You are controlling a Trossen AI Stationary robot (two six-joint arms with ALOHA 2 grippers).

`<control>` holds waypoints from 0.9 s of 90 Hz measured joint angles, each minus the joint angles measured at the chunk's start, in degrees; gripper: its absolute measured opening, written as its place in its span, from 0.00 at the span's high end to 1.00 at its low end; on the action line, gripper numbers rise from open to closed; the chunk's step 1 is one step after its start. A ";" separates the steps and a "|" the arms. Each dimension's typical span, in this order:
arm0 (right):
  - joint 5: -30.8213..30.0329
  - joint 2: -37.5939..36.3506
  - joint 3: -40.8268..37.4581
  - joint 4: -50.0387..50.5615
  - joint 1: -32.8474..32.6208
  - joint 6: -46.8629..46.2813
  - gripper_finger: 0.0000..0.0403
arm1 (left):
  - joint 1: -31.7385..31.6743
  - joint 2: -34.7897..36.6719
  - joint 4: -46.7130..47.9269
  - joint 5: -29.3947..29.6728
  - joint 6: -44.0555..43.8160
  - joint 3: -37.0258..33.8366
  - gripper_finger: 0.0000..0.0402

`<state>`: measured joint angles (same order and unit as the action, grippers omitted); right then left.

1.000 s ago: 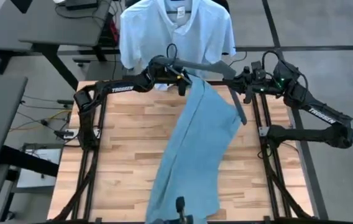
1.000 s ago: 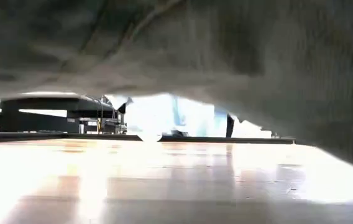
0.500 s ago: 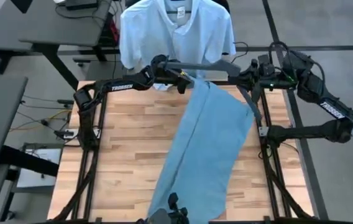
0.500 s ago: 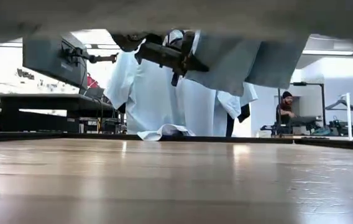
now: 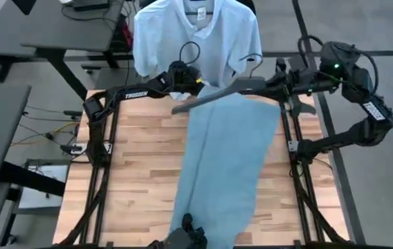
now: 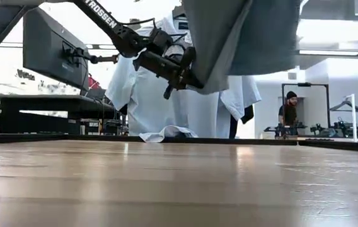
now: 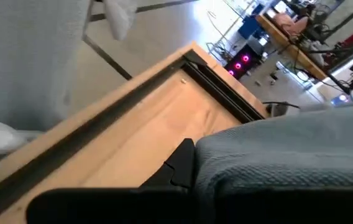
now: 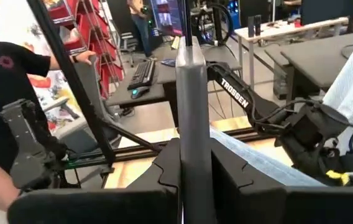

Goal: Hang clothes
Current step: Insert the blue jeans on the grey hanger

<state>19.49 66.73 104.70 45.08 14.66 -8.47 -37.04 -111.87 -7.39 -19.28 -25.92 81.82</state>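
Note:
Light blue jeans (image 5: 227,159) are held up under a grey hanger (image 5: 241,86) above the table's far edge. Their lower end (image 5: 207,232) reaches the near edge. My right gripper (image 5: 290,88) is shut on the hanger at the far right. My left gripper (image 6: 182,70) is shut at the jeans' upper left edge, by the hanger's left arm (image 5: 183,107). A pale collared shirt (image 5: 193,34) hangs behind the table. The black t-shirt among the clothes is out of view. My left gripper grips the jeans' upper edge (image 7: 226,155), coming level from the table's left. The jeans hang below, lifted at this end. My right gripper pinches a flat grey bar of the hanger (image 8: 192,118) between its two fingers, reaching level from the table's right. The bar stands on edge in the gap. The hanger is lifted clear of the table.
A small white cloth (image 6: 165,133) lies at the table's far edge. Bare wooden tabletop (image 5: 141,166) lies left of the jeans. A person in a black shirt (image 8: 5,68) stands beyond the table's side, another (image 6: 289,110) far behind. Desks (image 5: 58,28) stand at the far left.
Both grippers have risen, and the hanger has lifted and swung level across the far edge. The jeans have been drawn up off the low camera and now hang straighter. My right gripper has gone toward the far right corner, and my left one slightly toward the left.

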 joint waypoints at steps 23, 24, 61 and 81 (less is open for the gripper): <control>-2.48 2.62 0.01 -2.93 -9.10 -9.36 0.93 | -0.88 0.07 5.22 2.33 -0.33 0.00 1.00; -2.49 2.65 0.04 -2.91 -9.51 -9.89 0.93 | -0.98 0.07 5.14 2.25 -0.46 0.00 1.00; -21.61 5.60 0.65 -2.85 -24.26 -9.03 0.93 | -5.79 0.07 0.55 4.12 -8.54 -0.02 1.00; -22.82 9.35 -0.86 -6.66 -26.58 -6.65 0.93 | -9.19 0.02 -6.61 4.48 -19.06 -0.07 1.00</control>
<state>-3.33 76.09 103.83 38.42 -11.92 -15.12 -46.22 -111.85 -14.00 -14.80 -44.98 81.76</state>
